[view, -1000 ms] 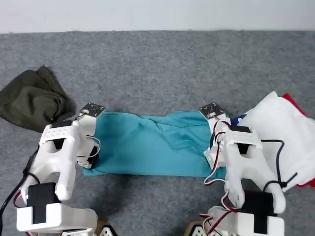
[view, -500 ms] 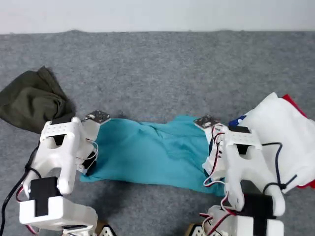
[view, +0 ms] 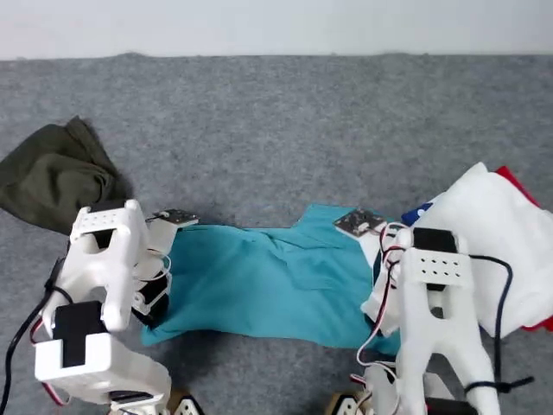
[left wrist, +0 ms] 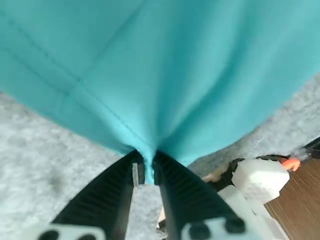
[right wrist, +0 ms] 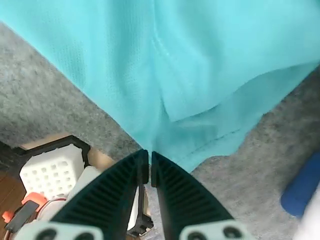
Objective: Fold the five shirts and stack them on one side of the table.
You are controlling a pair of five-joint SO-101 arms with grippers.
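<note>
1. Across the middle of the grey surface (view: 285,121), the high view has the teal shirt (view: 268,281) stretched out sideways. The left arm (view: 99,259) is at one end of it and the right arm (view: 432,294) at the other. It's rumpled, and there's a shadow under its near edge.
2. That overhead view is also where you get the rest of the laundry. An olive shirt (view: 52,173) is bunched up at the far left, well apart from the teal one. A white shirt (view: 488,233) is heaped on the right, just beside the right arm. A red garment (view: 518,186) pokes out behind the white one, and a bit of blue cloth (view: 417,210) sits between the white and the teal.
3. The left wrist view gets the close-up you can't see from above. The left gripper (left wrist: 145,172) has its jaws nearly together, pinching the shirt's edge. The fabric fans out from the pinch, with a stitched seam running across it. A white arm base (left wrist: 257,177) and some wooden floor (left wrist: 300,210) show off to one side.
4. It's the same deal in the right wrist view. The right gripper (right wrist: 149,167) is clamped narrow on a teal edge, and here you can see two layers overlapping near the pinch. The blue cloth shows at the frame edge.
</note>
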